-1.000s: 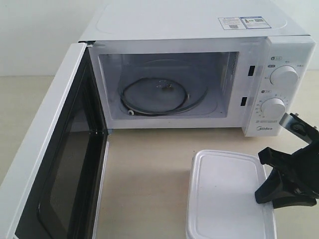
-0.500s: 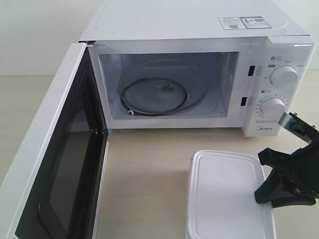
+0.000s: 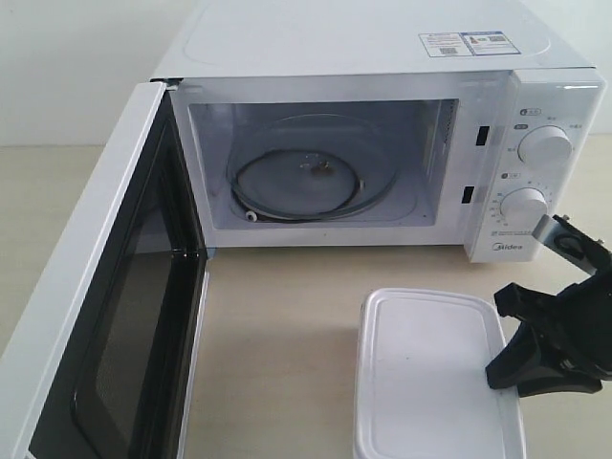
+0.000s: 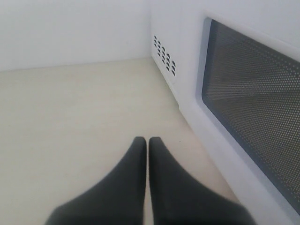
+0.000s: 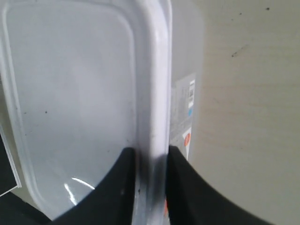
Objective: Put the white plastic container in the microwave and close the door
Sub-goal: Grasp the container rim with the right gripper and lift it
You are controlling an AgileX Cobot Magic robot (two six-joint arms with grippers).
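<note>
The white plastic container (image 3: pixel 430 373) rests on the table in front of the microwave (image 3: pixel 363 43), below its dial panel. My right gripper (image 3: pixel 499 339) is shut on the container's right rim; in the right wrist view its jaws (image 5: pixel 152 152) pinch the lid edge of the container (image 5: pixel 70 93) beside the red-marked label (image 5: pixel 186 117). The door (image 3: pixel 124 316) stands swung wide open to the left, and the cavity with the glass turntable (image 3: pixel 311 177) holds nothing else. My left gripper (image 4: pixel 147 140) is shut and holds nothing, low over the table beside the door's outer window (image 4: pixel 253 103); the exterior view does not show it.
Two round dials (image 3: pixel 545 145) sit on the microwave's right panel, close above my right arm. Bare beige tabletop (image 3: pixel 277 325) lies between the open door and the container. A white wall (image 4: pixel 70 28) stands behind the microwave.
The container and my right gripper have shifted slightly to the left. The door and the left gripper show no movement.
</note>
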